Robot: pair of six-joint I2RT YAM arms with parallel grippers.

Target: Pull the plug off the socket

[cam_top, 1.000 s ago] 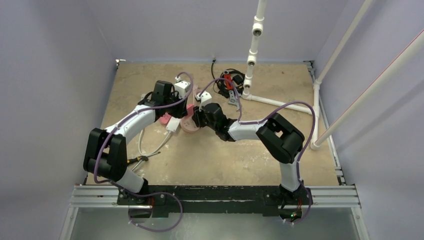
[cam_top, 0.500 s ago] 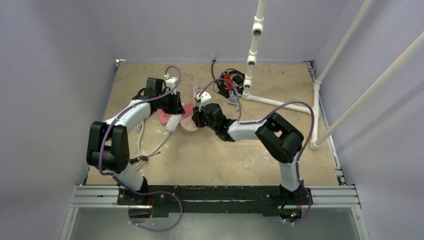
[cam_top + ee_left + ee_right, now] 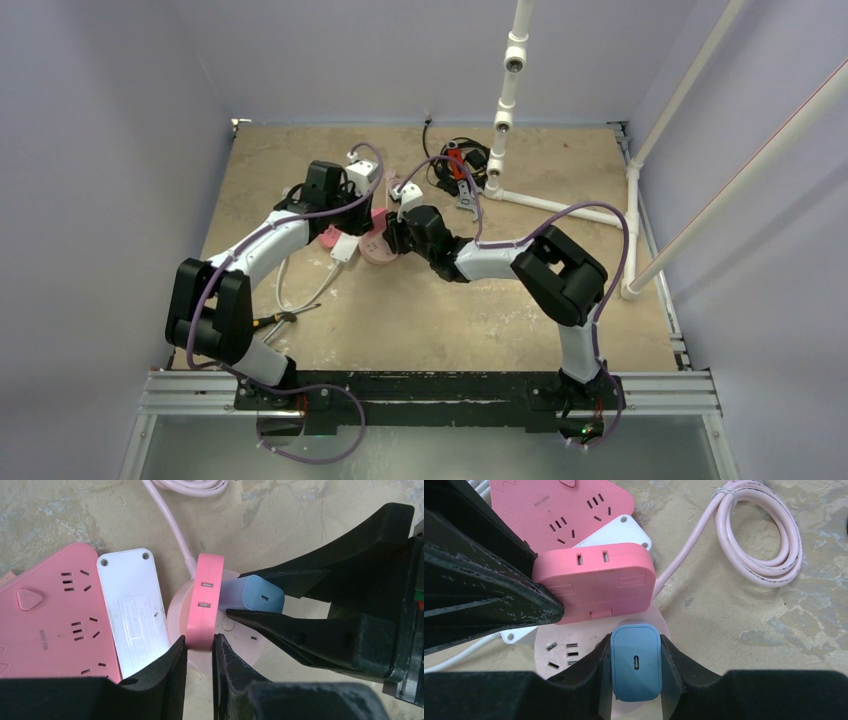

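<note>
**A:** plug status?
**B:** Light-blue plug [image 3: 635, 662] stands on the face of the pink disc socket [image 3: 569, 652], port end toward the right wrist camera. Can't tell if the prongs are seated.
**A:** right side?
**B:** Right gripper [image 3: 635, 642] is clamped on the plug, with one finger [image 3: 591, 675] flat on each side face.
**A:** what's next to it?
**B:** A pink block [image 3: 205, 602] with two slots on its side, also on the disc. It sits right against the plug's far end and looks to be touching it.
**A:** left side?
**B:** Left gripper [image 3: 200, 641] is pinched on the block's near edge, fingers almost together with the edge between them.
**A:** rest of the table?
**B:** The socket's pink cord [image 3: 759, 535] runs off the disc into a coil on the table [image 3: 480, 310]. A white power strip [image 3: 132, 612] lies face down just beside the disc. A larger pink outlet strip [image 3: 45, 615] touches its other side. In the top view both arms meet mid-table over the disc.
</note>
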